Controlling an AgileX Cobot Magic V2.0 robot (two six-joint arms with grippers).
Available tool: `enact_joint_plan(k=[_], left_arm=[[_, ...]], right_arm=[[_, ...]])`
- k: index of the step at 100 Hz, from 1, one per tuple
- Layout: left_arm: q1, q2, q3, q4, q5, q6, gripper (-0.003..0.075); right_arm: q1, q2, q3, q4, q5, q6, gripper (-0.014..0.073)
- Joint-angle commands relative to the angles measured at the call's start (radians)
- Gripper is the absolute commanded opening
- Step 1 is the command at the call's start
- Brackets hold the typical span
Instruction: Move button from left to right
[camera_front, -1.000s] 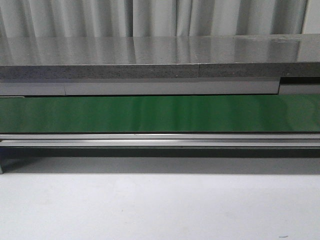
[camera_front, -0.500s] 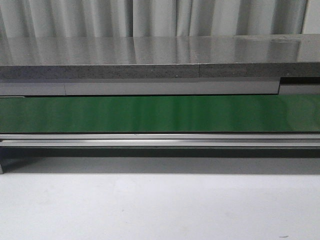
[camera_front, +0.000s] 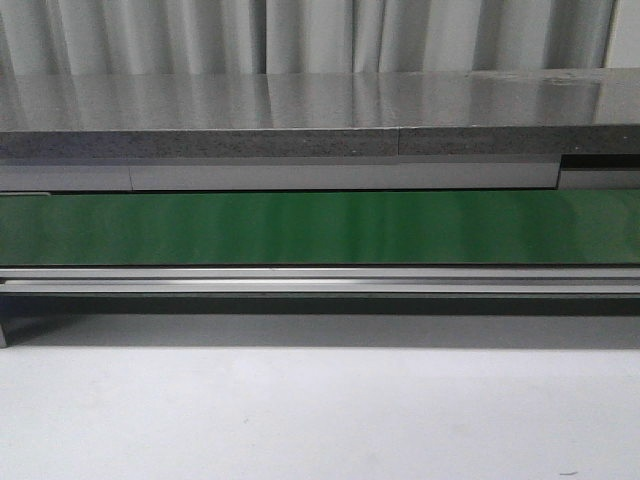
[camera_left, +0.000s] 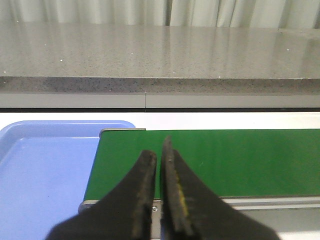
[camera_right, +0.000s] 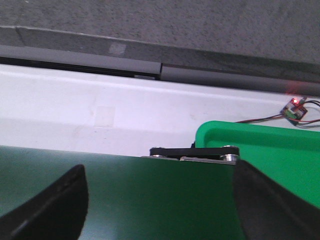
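The button is out of view in every frame. My left gripper (camera_left: 159, 150) is shut and empty, its black fingers almost touching, above the near edge of the green conveyor belt (camera_left: 240, 160) close to the belt's end. My right gripper (camera_right: 160, 185) is open wide and empty, its two black fingers on either side of bare green belt (camera_right: 150, 195) near the belt's other end. Neither gripper shows in the front view, where the belt (camera_front: 320, 228) runs across the picture with nothing on it.
A blue tray (camera_left: 40, 170) lies beside the belt's end in the left wrist view. A green tray (camera_right: 270, 150) lies past the belt's end in the right wrist view, with a small circuit board (camera_right: 295, 107) and wires behind it. A grey stone counter (camera_front: 320, 110) runs behind the belt.
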Motion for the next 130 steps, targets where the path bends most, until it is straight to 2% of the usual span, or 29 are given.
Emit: enact_joint_plan(k=[1,22,46,76,103,115,130], left_arm=[[-0.008,0.006,-0.028,-0.009,-0.081,-0.001,0.0005],[-0.008,0.006,-0.028,-0.009,-0.081,-0.001,0.0005],[-0.008,0.006,-0.028,-0.009,-0.081,-0.001,0.0005],[-0.008,0.006,-0.028,-0.009,-0.081,-0.001,0.0005],[-0.008,0.006,-0.028,-0.009,-0.081,-0.001,0.0005],[-0.008,0.006,-0.028,-0.009,-0.081,-0.001,0.0005],[-0.008,0.006,-0.028,-0.009,-0.081,-0.001,0.0005]], right_arm=[[0.030,-0.115,0.064,0.008,-0.148,-0.001,0.0561],[0.077,-0.351,0.301,0.019,-0.269,-0.001,0.0561],[0.101,-0.634,0.487,0.025,-0.320,-0.001,0.0561],[0.101,-0.901,0.609,0.030,-0.280,-0.001,0.0561],[0.101,-0.931,0.626,0.030,-0.281,-0.001,0.0556],[0.100,-0.931,0.626,0.030,-0.280,-0.001,0.0470],[0.100,-0.931,0.626,0.030,-0.280,-0.001,0.0233]])
